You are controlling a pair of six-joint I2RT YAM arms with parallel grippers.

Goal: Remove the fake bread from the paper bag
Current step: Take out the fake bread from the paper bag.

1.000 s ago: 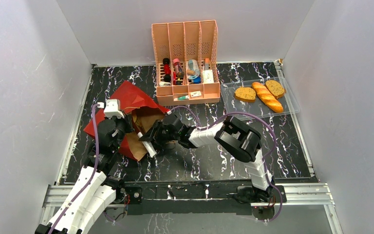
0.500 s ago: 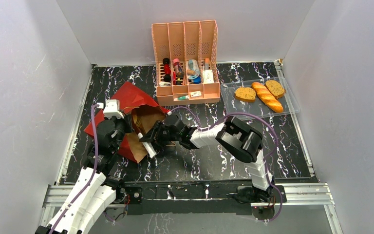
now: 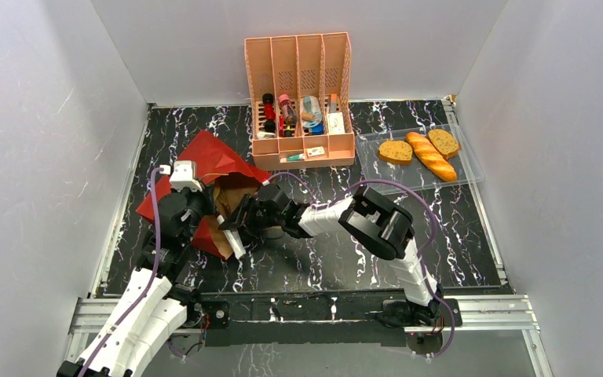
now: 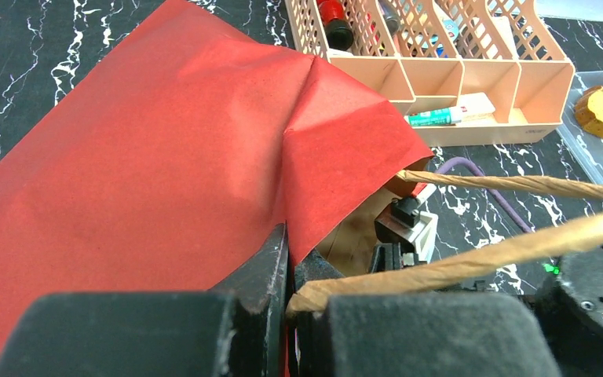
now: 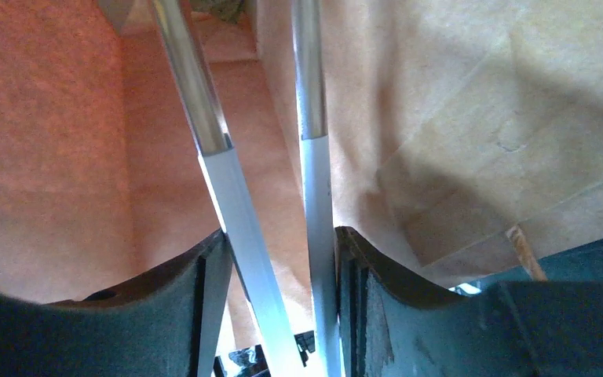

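The paper bag [image 3: 204,157] lies on its side at the left of the table, red outside [image 4: 149,157] and brown inside [image 5: 455,94]. My left gripper [image 4: 289,251] is shut on the bag's mouth edge where a twisted handle [image 4: 518,184] is attached, and holds it up [image 3: 202,206]. My right gripper [image 5: 280,236] is partly open around a pair of metal tongs [image 5: 239,196] and reaches into the bag mouth [image 3: 255,214]. The tong tips point deep into the bag. Three pieces of fake bread [image 3: 430,155] lie on the clear tray. I cannot make out any bread inside the bag.
A pink slotted organizer [image 3: 302,78] with small bottles and boxes stands at the back, just beyond the bag. The clear plastic tray [image 3: 471,169] sits at the back right. White walls close in the left, right and rear sides.
My right gripper has slid a little left, deeper into the bag mouth, and its jaws have eased slightly wider on the tongs. The left gripper keeps its hold.
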